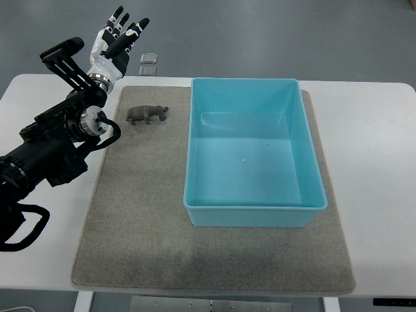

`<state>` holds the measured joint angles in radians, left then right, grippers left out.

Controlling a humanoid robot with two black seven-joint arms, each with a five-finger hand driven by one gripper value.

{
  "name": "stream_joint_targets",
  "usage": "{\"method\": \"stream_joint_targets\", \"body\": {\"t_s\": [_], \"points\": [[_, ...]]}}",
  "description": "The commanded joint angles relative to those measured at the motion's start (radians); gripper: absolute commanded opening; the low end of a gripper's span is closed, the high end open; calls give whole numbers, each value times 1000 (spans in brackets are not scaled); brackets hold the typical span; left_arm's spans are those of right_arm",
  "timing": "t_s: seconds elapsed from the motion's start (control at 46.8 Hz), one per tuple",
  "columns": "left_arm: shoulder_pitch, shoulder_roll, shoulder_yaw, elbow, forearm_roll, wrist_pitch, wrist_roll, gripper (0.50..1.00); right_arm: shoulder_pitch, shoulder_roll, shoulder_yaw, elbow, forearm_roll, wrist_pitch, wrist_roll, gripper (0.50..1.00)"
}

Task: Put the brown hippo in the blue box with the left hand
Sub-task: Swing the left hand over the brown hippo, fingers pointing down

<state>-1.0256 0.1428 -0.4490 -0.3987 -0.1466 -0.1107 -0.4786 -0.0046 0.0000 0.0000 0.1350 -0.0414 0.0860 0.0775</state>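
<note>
A: Top view. Left hand [117, 40] sits at the far-left corner of the tabletop [370, 143], fingers spread wide, holding nothing. Right arm isn't in frame.

B: Hippo?

A: Brown hippo [147, 114] stands upright on the grey mat [130, 221], just left of the blue box [253, 153], not touching it. The hand is beyond it, apart from it. The box looks empty.

B: Risks?

A: The hippo is small and low, so the fingers may scrape the mat or tip it over on closing. It's near the box wall, so a sideways approach could knock it against the wall. A loose pinch probably drops it short of the rim.
</note>
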Motion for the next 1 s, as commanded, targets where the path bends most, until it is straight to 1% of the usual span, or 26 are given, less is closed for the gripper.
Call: {"method": "stream_joint_targets", "body": {"t_s": [0.0,0.171,0.256,0.342,0.534,0.748,0.833,0.983], "points": [[-14,34,74,-38,4,0,0,996,0,0,0,0,0,0,-1,936],[-47,83,205,-95,27,-1,0,996,0,0,0,0,0,0,1,936],[-60,112,249,-123,87,-1,0,996,0,0,0,0,0,0,1,936],[-70,118,272,-141,174,-1,0,996,0,0,0,0,0,0,-1,936],[-73,144,338,-143,376,-4,0,996,0,0,0,-2,0,0,-1,936],[-100,201,401,-147,593,-20,0,996,0,0,0,0,0,0,-1,936],[-129,228,432,-158,645,-38,0,996,0,0,0,0,0,0,1,936],[-188,290,530,-198,654,-102,0,996,0,0,0,0,0,0,-1,936]]}}
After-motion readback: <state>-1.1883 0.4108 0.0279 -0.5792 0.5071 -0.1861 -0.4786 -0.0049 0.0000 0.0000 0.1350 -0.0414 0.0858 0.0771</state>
